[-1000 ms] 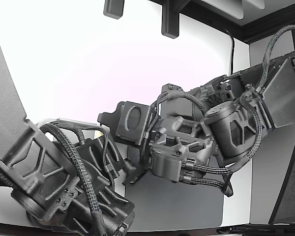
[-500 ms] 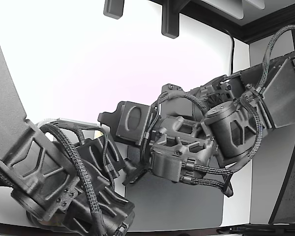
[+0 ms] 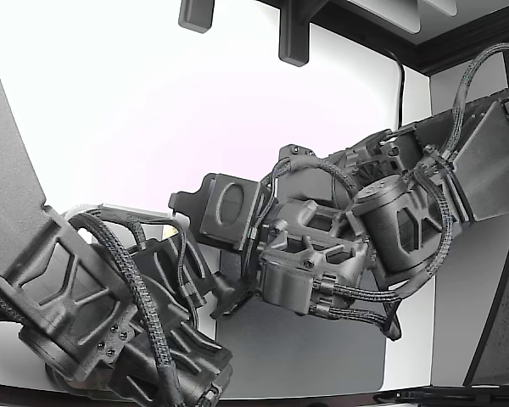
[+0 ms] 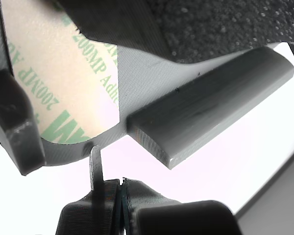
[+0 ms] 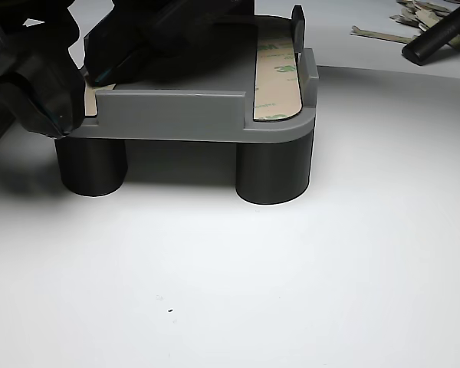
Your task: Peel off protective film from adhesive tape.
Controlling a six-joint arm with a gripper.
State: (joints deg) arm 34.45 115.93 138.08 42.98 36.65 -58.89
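The pincer (image 4: pixel 108 188) hovers just off the edge of the grey fixture (image 5: pixel 215 115), its two thin tips pressed together with nothing visibly between them. Right ahead of the tips lies the adhesive tape (image 4: pixel 59 73), its printed film flat in the fixture's recess above the white worktop (image 5: pixel 253 284).

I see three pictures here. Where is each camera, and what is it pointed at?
Exterior view: above, looking down on two black arms over a grey mat.
Wrist view: on the arm, close to the tape liner in the grey tray; its fingers show.
Other view: low on the table, side-on to the tray on its legs.
Wrist and other views share tray and liner.
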